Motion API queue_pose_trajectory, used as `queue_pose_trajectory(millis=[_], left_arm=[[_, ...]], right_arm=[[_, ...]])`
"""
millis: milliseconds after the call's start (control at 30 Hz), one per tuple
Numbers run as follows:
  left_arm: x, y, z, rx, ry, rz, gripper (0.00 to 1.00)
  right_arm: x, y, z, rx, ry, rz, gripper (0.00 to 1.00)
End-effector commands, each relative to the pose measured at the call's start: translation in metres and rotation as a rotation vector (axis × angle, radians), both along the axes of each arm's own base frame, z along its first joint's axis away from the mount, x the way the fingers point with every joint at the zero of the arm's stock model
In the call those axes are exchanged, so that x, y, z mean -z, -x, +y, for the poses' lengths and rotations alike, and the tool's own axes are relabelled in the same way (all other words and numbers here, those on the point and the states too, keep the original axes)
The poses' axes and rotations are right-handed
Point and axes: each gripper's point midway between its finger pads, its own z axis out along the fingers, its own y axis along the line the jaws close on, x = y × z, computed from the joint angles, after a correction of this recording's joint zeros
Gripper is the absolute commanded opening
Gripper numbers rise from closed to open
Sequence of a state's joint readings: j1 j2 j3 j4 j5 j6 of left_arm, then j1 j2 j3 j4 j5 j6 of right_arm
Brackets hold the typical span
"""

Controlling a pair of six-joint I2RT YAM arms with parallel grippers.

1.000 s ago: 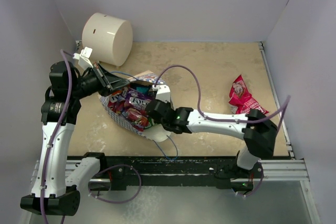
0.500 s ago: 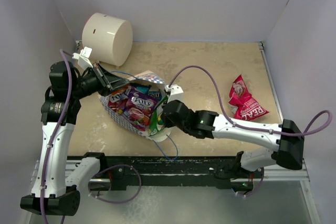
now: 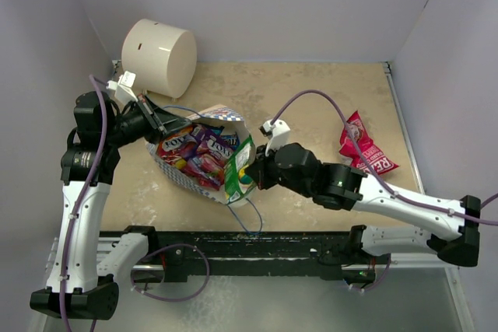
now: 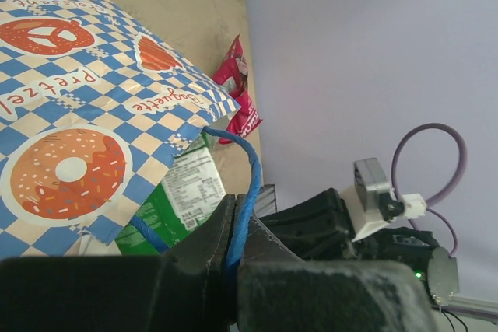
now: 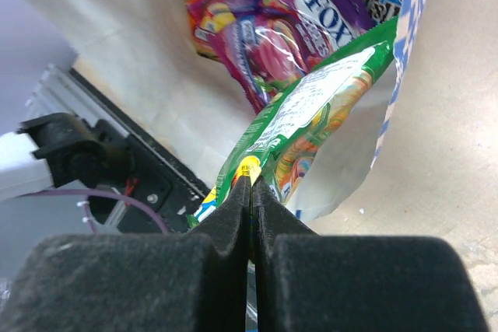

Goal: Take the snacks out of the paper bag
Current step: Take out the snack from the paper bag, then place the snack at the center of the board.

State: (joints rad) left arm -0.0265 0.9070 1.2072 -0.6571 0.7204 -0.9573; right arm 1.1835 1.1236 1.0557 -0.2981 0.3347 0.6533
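Note:
The blue-and-white checked paper bag (image 3: 176,173) stands open left of centre, its outside filling the left part of the left wrist view (image 4: 85,114). Several purple and magenta snacks (image 3: 198,149) lie inside it, also in the right wrist view (image 5: 272,13). My left gripper (image 3: 165,120) is shut on the bag's blue cord handle (image 4: 247,192) at the bag's far rim. My right gripper (image 3: 255,175) is shut on a green snack packet (image 3: 240,169), held at the bag's mouth; the right wrist view shows the jaws pinching its edge (image 5: 311,114). A red snack packet (image 3: 362,147) lies on the table at the right.
A large cream cylinder (image 3: 159,57) lies at the back left. The bag's second blue cord handle (image 3: 250,223) trails toward the black rail at the near edge (image 3: 264,245). Walls enclose the table on three sides.
My right gripper has drawn back to the right out of the bag, pulling the green packet with it to the bag's mouth. The left gripper has held the handle still.

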Motion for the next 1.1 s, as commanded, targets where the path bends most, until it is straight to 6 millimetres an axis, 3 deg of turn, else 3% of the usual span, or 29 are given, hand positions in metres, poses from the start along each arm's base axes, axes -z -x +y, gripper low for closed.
queue_pose_trajectory(millis=[0,233,367,500,767,967,1067], left_arm=[[-0.018,0.002,0.001,0.0,-0.013,-0.073,0.0],[-0.012,0.001,0.004,-0.019,-0.034,-0.053,0.0],[-0.012,0.0,0.005,-0.018,-0.051,-0.054,0.0],[-0.012,-0.002,0.005,-0.015,-0.058,-0.055,0.0],[-0.012,0.003,0.005,-0.011,-0.058,-0.044,0.0],[-0.014,0.008,0.004,-0.007,-0.057,-0.041,0.0],[-0.016,0.012,0.004,-0.005,-0.055,-0.044,0.0]], right_arm=[[-0.083,0.005,0.0,-0.055,-0.168,-0.114,0.0],[-0.163,0.022,-0.018,-0.185,-0.254,-0.31,0.0],[-0.198,0.035,-0.04,-0.223,-0.29,-0.385,0.0],[-0.227,0.004,-0.082,0.023,-0.258,-0.452,0.0],[-0.231,-0.08,-0.133,0.498,-0.076,-0.477,0.0],[-0.192,-0.138,-0.161,0.66,0.022,-0.419,0.0],[-0.159,-0.161,-0.194,0.783,0.082,-0.354,0.0]])
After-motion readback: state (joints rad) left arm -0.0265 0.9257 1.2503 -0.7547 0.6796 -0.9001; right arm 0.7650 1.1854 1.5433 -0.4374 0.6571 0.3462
